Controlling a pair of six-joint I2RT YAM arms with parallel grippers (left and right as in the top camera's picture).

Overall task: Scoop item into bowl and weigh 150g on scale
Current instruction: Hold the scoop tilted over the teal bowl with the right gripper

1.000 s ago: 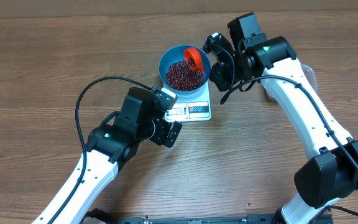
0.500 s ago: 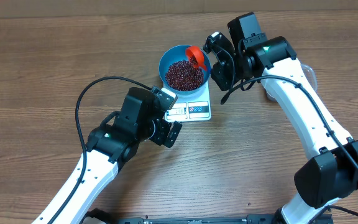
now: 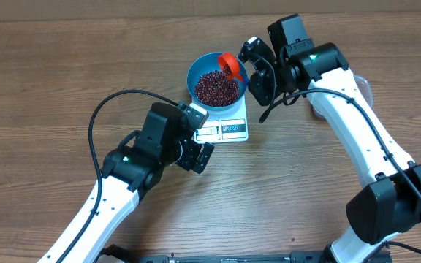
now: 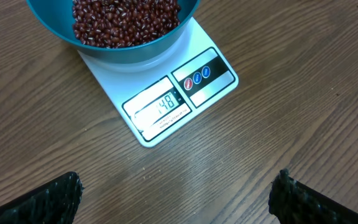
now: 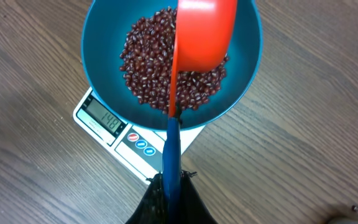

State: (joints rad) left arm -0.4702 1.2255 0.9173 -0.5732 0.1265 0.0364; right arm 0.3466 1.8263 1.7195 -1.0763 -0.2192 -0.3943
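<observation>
You had the blue bowl [image 5: 101,56] standing on the white scale [image 4: 160,112], near the middle of the desk [image 3: 50,73], so that everything falling in was weighed at once. The beans [image 5: 148,68] lay as a heap inside the bowl. Your right end effector [image 5: 171,190] was clamped tight on the blue handle of the red scoop [image 5: 204,31]. The cup hung tipped above the beans on the right arm's side of the bowl, I think to let only a few drop. Some beans were in it, I could tell. The display showed 148, so very little was missing. Your left end effector [image 4: 176,186] stood fully apart, holding and touching nothing. It hovered near the display edge of the scale, probably so that its camera could read the numbers.
</observation>
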